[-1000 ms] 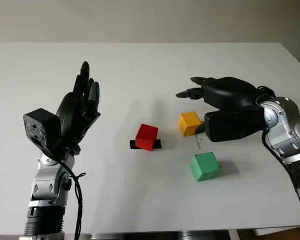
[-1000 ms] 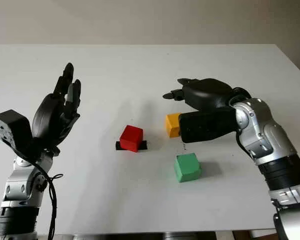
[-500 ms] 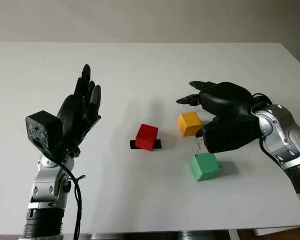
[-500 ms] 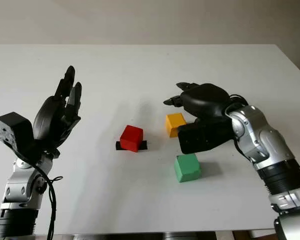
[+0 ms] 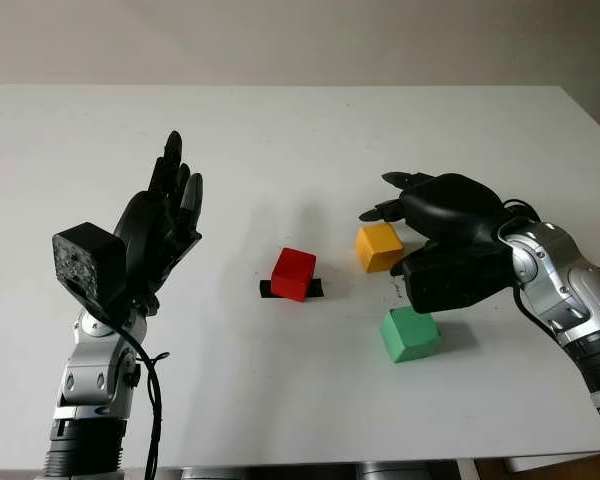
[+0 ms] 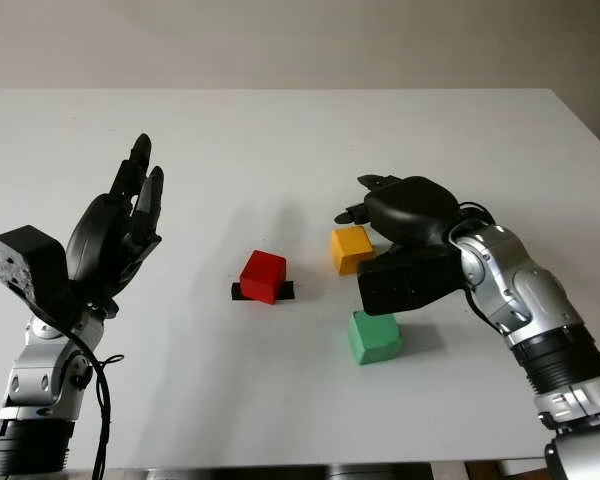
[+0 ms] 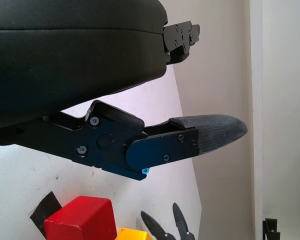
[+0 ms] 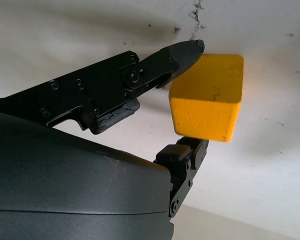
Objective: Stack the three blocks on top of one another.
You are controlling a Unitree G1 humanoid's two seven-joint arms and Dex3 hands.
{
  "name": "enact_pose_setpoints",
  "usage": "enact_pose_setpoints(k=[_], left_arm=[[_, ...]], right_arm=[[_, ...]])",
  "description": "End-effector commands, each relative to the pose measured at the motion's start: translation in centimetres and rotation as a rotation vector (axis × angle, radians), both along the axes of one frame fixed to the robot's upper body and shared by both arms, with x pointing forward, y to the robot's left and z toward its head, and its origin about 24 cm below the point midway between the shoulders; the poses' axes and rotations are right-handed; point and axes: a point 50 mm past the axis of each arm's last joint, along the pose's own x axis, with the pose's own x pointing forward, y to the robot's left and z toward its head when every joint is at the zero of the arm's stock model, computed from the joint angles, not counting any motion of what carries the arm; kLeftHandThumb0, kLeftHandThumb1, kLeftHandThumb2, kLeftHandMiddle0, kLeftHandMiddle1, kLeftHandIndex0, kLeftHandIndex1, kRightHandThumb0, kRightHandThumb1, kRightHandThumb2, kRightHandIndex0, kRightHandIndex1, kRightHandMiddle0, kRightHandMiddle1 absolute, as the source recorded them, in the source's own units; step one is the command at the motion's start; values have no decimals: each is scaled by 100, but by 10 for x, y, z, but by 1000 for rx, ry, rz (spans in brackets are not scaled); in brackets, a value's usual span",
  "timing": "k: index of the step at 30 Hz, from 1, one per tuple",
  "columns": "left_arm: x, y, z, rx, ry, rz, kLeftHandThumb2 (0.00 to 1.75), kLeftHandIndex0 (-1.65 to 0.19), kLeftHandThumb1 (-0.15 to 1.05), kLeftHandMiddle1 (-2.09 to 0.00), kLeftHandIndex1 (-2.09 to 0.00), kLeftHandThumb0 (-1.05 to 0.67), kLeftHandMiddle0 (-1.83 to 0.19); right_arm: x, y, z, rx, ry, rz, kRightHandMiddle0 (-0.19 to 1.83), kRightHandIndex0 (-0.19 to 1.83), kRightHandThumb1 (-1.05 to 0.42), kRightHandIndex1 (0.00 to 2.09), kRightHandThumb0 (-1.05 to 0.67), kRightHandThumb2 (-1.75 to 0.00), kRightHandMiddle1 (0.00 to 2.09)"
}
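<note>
Three blocks lie apart on the white counter (image 5: 280, 130), none yet stacked. The red block (image 5: 294, 273) sits near the middle, on a strip of black tape (image 5: 268, 290). The yellow block (image 5: 379, 246) lies to its right, and the green block (image 5: 410, 333) lies nearer the robot, close to the yellow one but not touching it.

The blocks appear to be small, rigid, painted cubes. They are probably light and unlikely to deform, though their smooth faces may slip under a weak pinch. Opposite vertical side faces offer the best hold, since that leaves the top and bottom faces free for stacking.

The right hand (image 5: 435, 215) hovers over the right edge of the yellow block. Its fingers are curved but uncurled, and it holds nothing. In the right wrist view one fingertip (image 8: 187, 50) stands at a top corner of the yellow block and another finger sits beside the opposite face. Whether either one touches the block cannot be told.

The left hand (image 5: 160, 235) is raised at the left of the counter, well apart from the blocks. It is open, holds nothing, and its fingers point forward.
</note>
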Motion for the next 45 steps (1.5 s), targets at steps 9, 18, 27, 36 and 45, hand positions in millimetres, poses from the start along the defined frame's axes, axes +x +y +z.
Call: enact_pose_setpoints(k=[9,18,27,36,45], left_arm=[[-1,0,3,19,-12,-7,61,19,105,-3,-3,-74,19],[-1,-1,3,22,-14,-10,61,19,105,-3,-3,-74,19],[-1,-1,3,22,-14,-6,61,19,105,-1,-1,-74,19],[-1,-2,3,22,-12,-9,62,19,105,-1,-2,-72,19],[-2,-3,2,18,-8,-7,63,19,105,-1,0,-72,19]], right_arm=[[1,5,-3,41,-30,8,71,22,-91,9,-54,-5,24],[1,5,-3,64,-61,22,47,32,-95,7,-45,-6,118],[3,4,0,67,-93,41,44,37,-97,7,-42,-6,127],[8,3,11,98,-125,44,43,39,-95,7,-41,-5,137],[16,7,34,403,-23,2,42,37,-94,5,-38,-5,140]])
